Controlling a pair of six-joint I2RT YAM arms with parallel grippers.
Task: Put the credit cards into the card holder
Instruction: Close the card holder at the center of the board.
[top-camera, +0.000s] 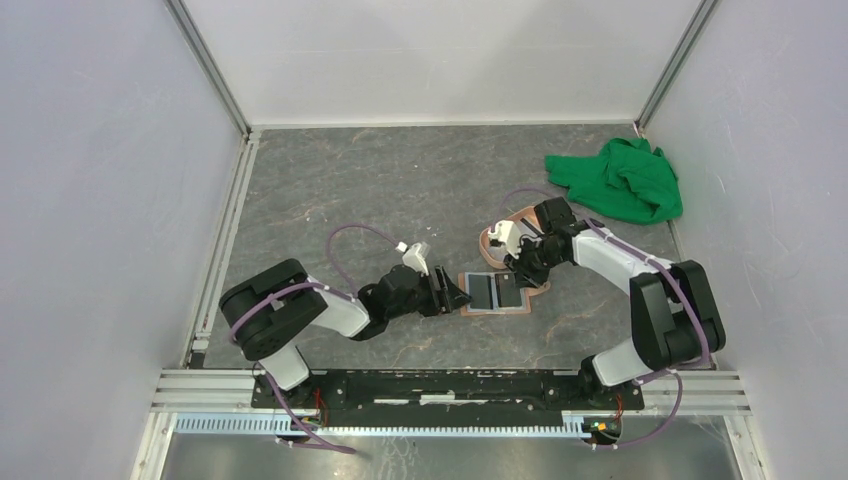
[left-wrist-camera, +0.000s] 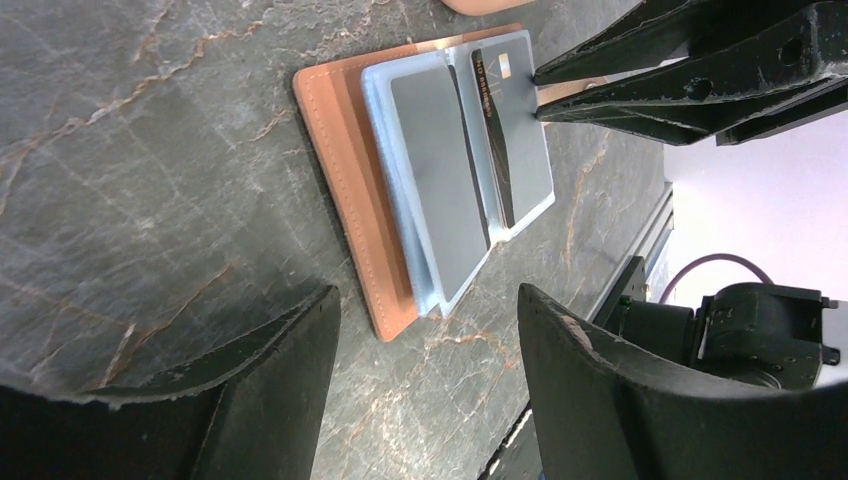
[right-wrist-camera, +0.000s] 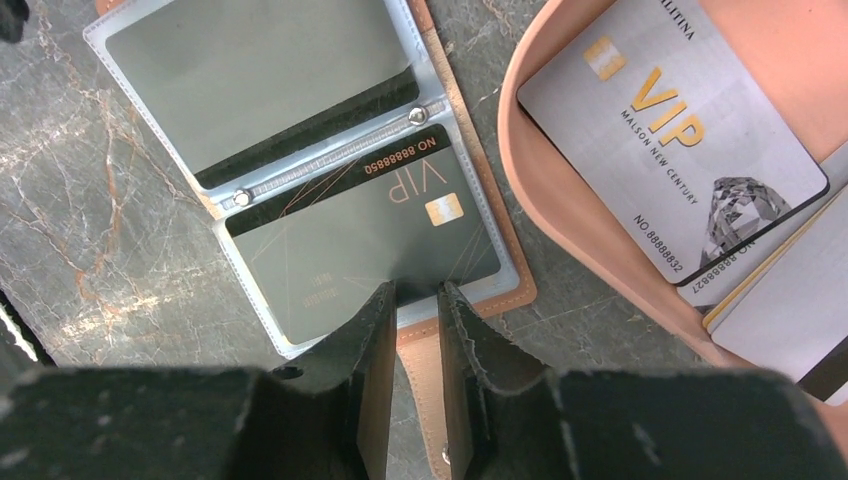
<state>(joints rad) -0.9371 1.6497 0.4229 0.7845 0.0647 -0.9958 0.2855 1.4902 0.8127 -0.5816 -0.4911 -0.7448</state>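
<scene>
The card holder (top-camera: 495, 292) lies open flat on the table, tan leather (left-wrist-camera: 350, 170) with clear inner sleeves. A black VIP credit card (right-wrist-camera: 360, 235) sits inside the sleeve nearest my right gripper. The other sleeve (right-wrist-camera: 260, 80) shows a plain grey face. My right gripper (right-wrist-camera: 418, 295) hovers at that sleeve's edge over the snap tab, its jaws a narrow gap apart with nothing between them. My left gripper (left-wrist-camera: 430, 340) stands wide open just left of the holder, touching nothing. More credit cards, a grey-white VIP one (right-wrist-camera: 670, 130) on top, lie in the pink tray (right-wrist-camera: 518, 160).
The pink tray (top-camera: 487, 248) sits right behind the holder, partly under my right arm. A crumpled green cloth (top-camera: 620, 180) lies at the back right. White walls close in the table on three sides.
</scene>
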